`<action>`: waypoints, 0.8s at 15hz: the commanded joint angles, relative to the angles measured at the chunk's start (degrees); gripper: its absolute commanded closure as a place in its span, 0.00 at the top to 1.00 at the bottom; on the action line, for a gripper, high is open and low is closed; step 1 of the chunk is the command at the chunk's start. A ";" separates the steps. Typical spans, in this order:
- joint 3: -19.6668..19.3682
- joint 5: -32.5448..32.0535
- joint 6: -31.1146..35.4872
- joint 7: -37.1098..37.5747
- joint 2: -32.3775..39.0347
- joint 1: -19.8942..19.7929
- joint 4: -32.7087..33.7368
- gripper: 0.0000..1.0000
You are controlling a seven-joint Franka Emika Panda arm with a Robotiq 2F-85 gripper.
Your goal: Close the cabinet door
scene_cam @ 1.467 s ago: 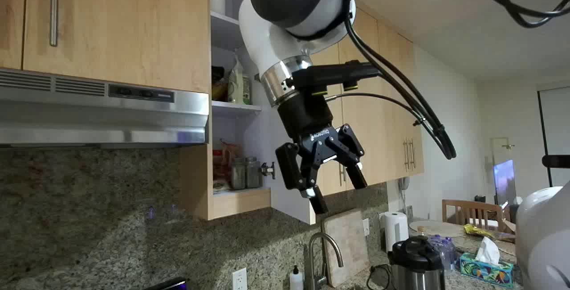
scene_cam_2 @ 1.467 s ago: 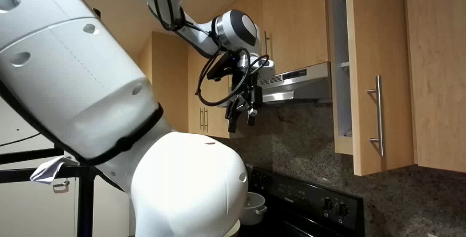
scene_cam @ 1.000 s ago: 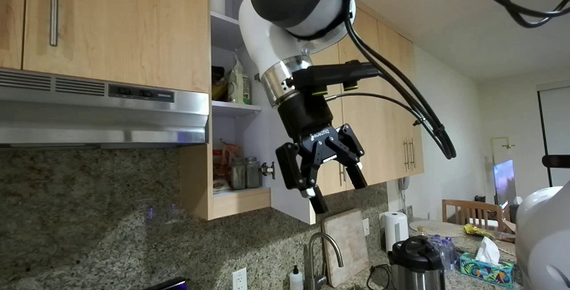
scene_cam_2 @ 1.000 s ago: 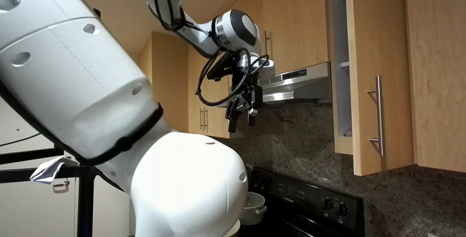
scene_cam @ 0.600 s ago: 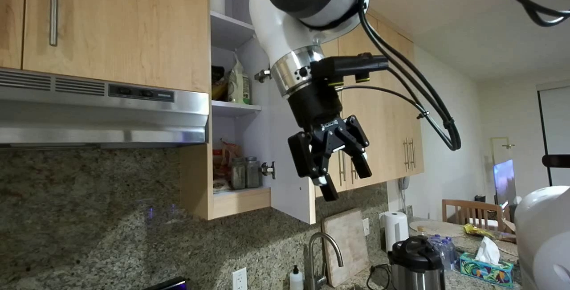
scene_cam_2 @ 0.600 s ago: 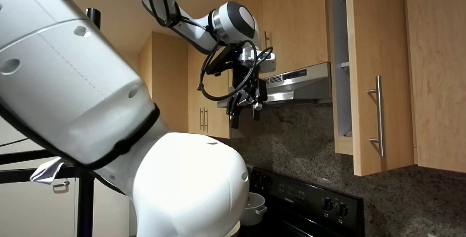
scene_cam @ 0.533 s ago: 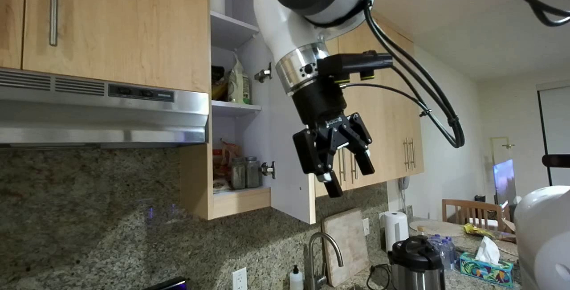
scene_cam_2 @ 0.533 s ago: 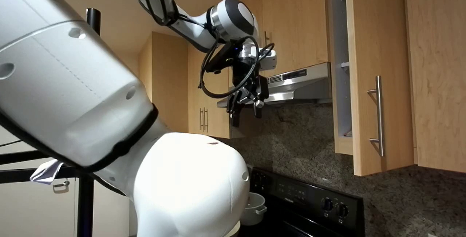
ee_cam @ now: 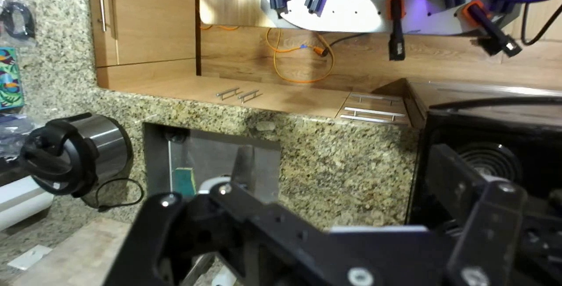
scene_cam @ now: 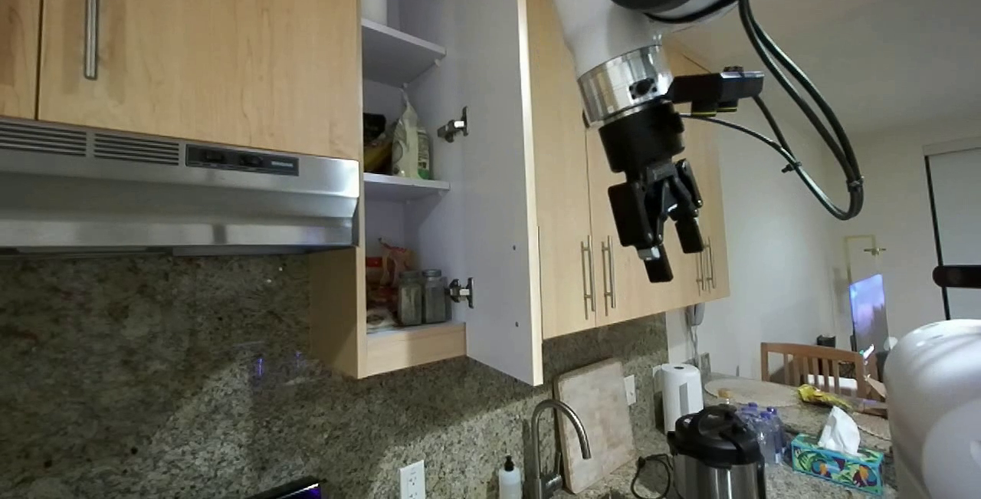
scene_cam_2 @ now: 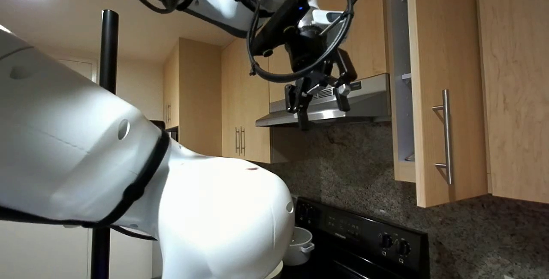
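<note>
The cabinet door stands open. In an exterior view its pale inner face (scene_cam: pixel 494 177) and narrow edge show, with hinges on the cabinet side. In an exterior view its maple outer face (scene_cam_2: pixel 450 56) shows, with the slim silver bar handle (scene_cam_2: pixel 447 137) near the lower corner. My gripper (scene_cam: pixel 674 254) is open and empty, to the right of the door's free edge and apart from it. It also hangs open left of the door in an exterior view (scene_cam_2: pixel 322 114). In the wrist view the fingers (ee_cam: pixel 347 163) are spread wide over the counter; the door is out of view there.
A range hood (scene_cam: pixel 176 192) is left of the open cabinet; jars (scene_cam: pixel 423 298) stand on its shelf. Closed cabinets (scene_cam: pixel 636 269) lie behind my gripper. Below are a faucet (scene_cam: pixel 558 438), a cooker (scene_cam: pixel 716 445), the counter (ee_cam: pixel 342 167) and the stove (scene_cam_2: pixel 364 236).
My arm and gripper have moved up and to the right in both exterior views, uncovering more of the door's inner face. The gripper stays open. The door has not moved.
</note>
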 commanded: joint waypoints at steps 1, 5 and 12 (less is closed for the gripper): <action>-4.54 -3.04 7.24 0.20 -4.36 -3.53 -1.15 1.00; -6.73 -3.23 15.13 3.01 -2.38 -8.94 0.41 1.00; -6.73 -1.59 14.45 0.95 -3.03 -9.86 0.24 1.00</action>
